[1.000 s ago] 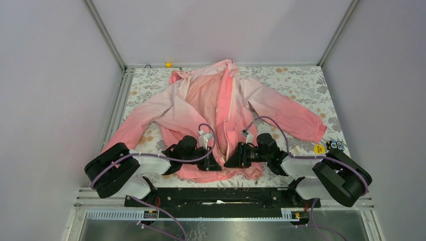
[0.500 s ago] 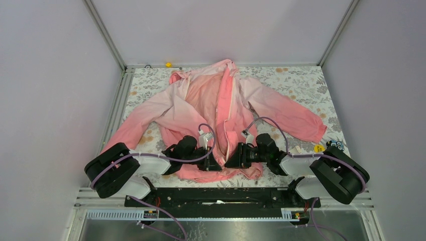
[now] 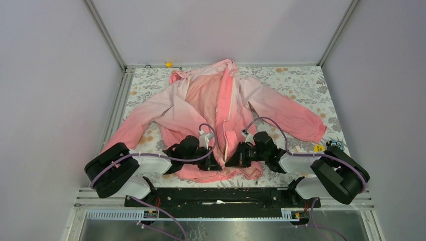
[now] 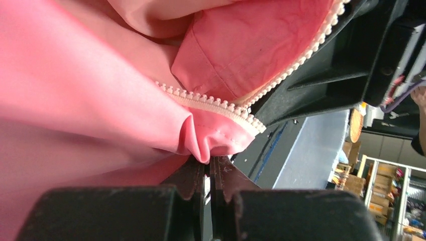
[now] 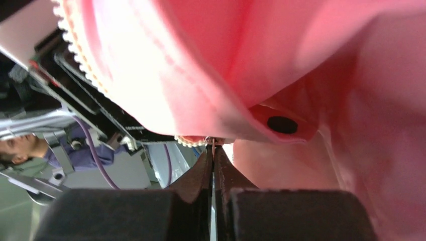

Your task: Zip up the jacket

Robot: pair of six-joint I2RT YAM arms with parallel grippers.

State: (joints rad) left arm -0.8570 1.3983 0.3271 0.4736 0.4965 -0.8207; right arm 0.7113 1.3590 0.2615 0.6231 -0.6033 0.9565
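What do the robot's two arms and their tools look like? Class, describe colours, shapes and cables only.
The left arm and right arm have bulky black joints, white links and purple cables. The left tool and right tool are black and tapered.

1. We see the jacket point(image 3: 201, 108) pale pink near the top of the overhead frame, deepening to coral pink toward the lower centre and the cuffs.
2. Its zipper teeth point(image 4: 211, 103) look creamy white.
3. A black round snap point(image 5: 282, 124) sits on the pink fabric, right of centre in the right wrist view.
4. The table cover point(image 3: 301, 80) shows a grey floral print on white, with orange flecks.
5. We note the left arm point(image 3: 113, 170) and right arm point(image 3: 341, 178) are black with white segments, trailing purple cables point(image 3: 269, 118).
6. A yellow disc point(image 3: 318, 148) lies at the right.
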